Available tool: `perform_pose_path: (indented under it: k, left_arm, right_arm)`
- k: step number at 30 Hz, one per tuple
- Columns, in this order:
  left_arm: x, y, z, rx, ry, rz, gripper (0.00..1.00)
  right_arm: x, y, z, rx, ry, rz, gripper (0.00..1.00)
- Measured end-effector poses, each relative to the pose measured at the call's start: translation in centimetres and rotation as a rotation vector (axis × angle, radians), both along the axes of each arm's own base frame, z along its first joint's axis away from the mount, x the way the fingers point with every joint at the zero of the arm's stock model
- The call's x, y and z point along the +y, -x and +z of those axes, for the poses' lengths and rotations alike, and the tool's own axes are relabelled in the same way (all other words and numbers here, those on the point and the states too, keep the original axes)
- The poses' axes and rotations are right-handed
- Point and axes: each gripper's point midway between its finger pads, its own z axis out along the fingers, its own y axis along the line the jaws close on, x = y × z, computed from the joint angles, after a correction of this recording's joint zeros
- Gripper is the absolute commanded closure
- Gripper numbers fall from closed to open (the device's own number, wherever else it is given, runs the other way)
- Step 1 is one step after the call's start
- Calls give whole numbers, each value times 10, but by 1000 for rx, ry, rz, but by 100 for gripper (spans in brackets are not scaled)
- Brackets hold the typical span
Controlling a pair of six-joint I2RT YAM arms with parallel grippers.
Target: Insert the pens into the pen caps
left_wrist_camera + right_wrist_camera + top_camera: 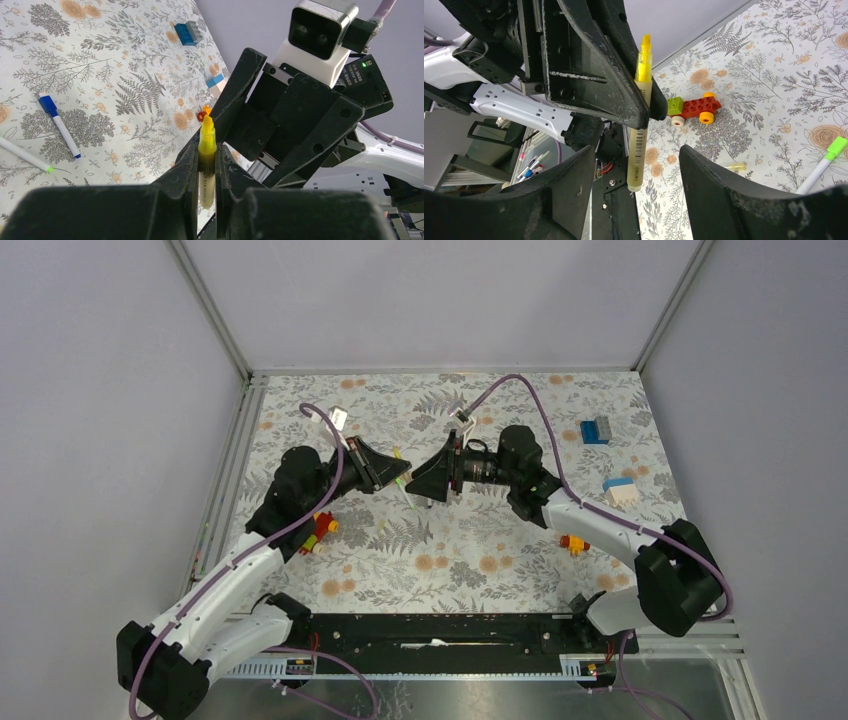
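left hand [206,159]: closed on the yellow pen [207,140], clamped just behind its yellow tip. Tip stuck out past the fingers and the long barrel hung free, so either end was reachable.
right hand [636,150]: open and carrying nothing. Fingers flanked the pen's lower barrel with a gap on each side, no contact.
pose: both hands nose to nose above mid-counter [500,530], pen in the air between them. Judged a handover or regrip spot, kept off the cloth and clear of the clutter.
step: yellow pen looked uncapped, and no cap was in either hand. Judged early in the task.
other pens: blue-capped pen [60,125] and green-ended pen [25,156] lay flat on the counter near each other, well apart from the hands.
possible cap: small yellowish tube [734,166] lay near the green-ended pen. Couldn't tell whether it was this pen's cap.
risk: single clamp near one end, so a side push from the right hand could pivot the pen.
clutter: toy-brick car [691,107] on the counter below, not relevant.
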Motion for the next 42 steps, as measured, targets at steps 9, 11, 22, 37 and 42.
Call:
perform_pose_path:
  k: [9, 11, 22, 37, 42]
  left_arm:
    - [4, -1, -3, 12, 13, 31, 100]
    - [4, -2, -3, 13, 17, 34, 100]
    - [6, -3, -2, 16, 35, 52, 100]
    - [8, -4, -6, 24, 39, 73, 100]
    - [10, -3, -9, 26, 39, 80, 100]
  right_arm:
    - [7, -4, -11, 44, 2, 3, 49]
    - [9, -3, -13, 52, 3, 8, 53]
    - [14, 0, -18, 67, 9, 20, 65]
    - [18, 0, -15, 56, -3, 25, 81]
    - [19, 0, -17, 65, 1, 25, 100]
